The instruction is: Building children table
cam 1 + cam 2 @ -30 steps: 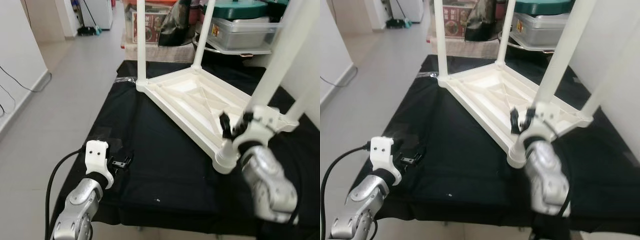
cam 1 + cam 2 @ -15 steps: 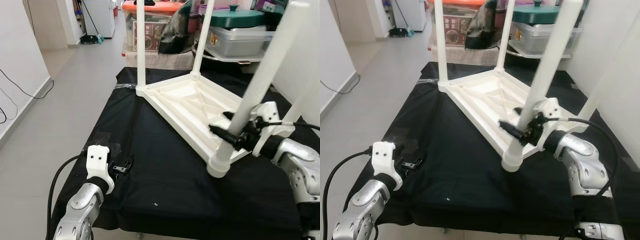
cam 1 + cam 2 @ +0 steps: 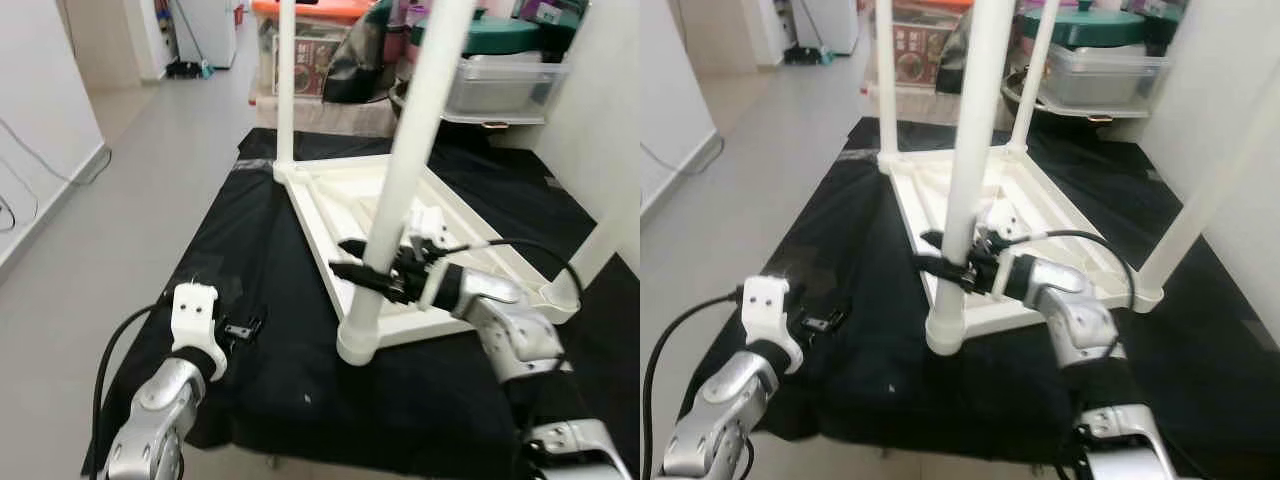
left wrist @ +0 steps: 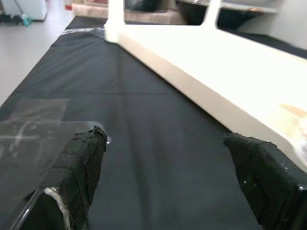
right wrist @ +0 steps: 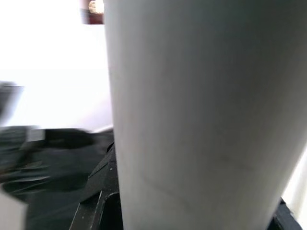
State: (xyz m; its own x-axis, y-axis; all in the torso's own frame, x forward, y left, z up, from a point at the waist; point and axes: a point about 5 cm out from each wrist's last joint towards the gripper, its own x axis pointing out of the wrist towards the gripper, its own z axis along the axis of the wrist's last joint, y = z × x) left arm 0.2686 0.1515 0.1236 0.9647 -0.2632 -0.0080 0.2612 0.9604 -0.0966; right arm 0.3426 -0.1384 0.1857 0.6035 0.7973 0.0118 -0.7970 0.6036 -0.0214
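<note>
The upturned table top point(image 3: 440, 225) on the black worktop point(image 3: 270, 270) carries its legs. The right claw point(image 3: 352, 268) clasps the near leg point(image 3: 395, 190); the left claw point(image 4: 168, 177) gapes wide beside the top.

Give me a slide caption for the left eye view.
Right gripper clamps the near leg of the upturned white table on black cloth.

a lived-in home: tiled hallway floor point(image 3: 130, 170), white fridge point(image 3: 205, 28) at its far end, lidded storage boxes point(image 3: 505, 70) and a green-lidded pot point(image 3: 1110, 25) stacked behind.
</note>
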